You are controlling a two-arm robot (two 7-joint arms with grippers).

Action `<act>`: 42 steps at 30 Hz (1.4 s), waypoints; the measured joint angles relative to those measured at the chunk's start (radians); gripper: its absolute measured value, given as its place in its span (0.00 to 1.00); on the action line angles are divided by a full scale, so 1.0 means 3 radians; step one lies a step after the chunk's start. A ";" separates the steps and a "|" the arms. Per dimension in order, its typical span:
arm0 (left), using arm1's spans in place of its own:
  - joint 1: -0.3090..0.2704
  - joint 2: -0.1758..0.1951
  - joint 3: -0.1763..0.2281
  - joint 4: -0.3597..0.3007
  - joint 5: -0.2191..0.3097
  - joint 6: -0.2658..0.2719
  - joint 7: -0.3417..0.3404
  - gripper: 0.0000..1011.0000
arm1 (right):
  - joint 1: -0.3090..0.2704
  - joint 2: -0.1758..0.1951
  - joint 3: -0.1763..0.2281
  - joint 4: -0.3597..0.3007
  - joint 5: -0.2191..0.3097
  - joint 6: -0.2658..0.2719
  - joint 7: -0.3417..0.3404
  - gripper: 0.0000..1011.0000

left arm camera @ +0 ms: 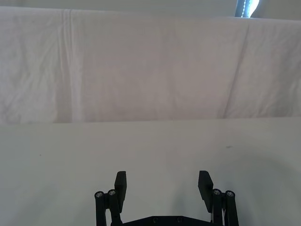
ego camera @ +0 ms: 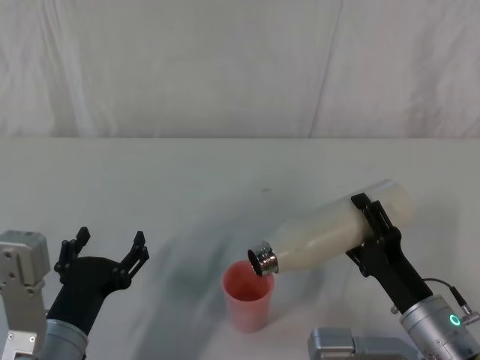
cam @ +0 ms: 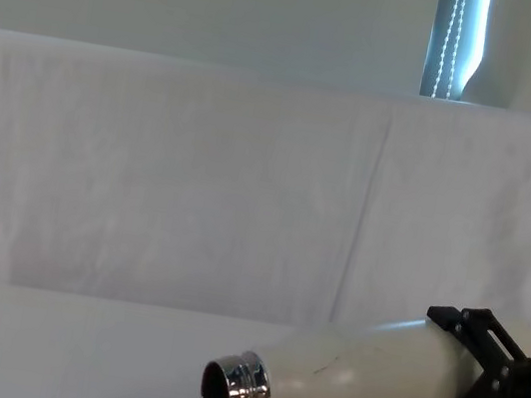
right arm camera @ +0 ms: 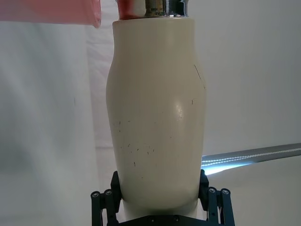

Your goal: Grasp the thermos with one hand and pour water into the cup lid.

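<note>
The right claw (ego camera: 373, 225) is clamped around the thermos (ego camera: 337, 234) near its base, holding it tipped well over above the counter (ego camera: 225, 172). The steel mouth hangs just over the rim of the pink cup lid, which stands upright below. This looks like the pouring step; next calls for holding the tilt steady, then righting the bottle. No stream or water in the cup can be made out. The left claw (ego camera: 111, 247) rests apart at the near left, idle.

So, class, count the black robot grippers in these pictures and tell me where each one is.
2. The left gripper hovers open at the table's near left; the right gripper holds the tilted cream-white thermos over the pink cup lid.
</note>
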 joint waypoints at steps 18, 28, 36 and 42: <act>0.0000 0.0000 0.0000 0.0000 0.0000 0.0000 0.0000 0.99 | 0.0000 0.0006 -0.0003 0.0006 -0.0012 0.0007 -0.0007 0.95; 0.0000 0.0000 0.0000 0.0000 0.0000 0.0000 0.0000 0.99 | 0.0003 0.0006 -0.0002 0.0007 -0.0013 0.0008 -0.0007 0.95; 0.0000 0.0000 0.0000 0.0000 0.0000 0.0000 0.0000 0.99 | 0.0005 0.0006 -0.0002 0.0011 -0.0015 0.0011 -0.0007 0.95; 0.0000 0.0000 0.0000 0.0000 0.0000 0.0000 0.0000 0.99 | 0.0005 0.0005 -0.0004 0.0011 -0.0015 0.0013 -0.0007 0.95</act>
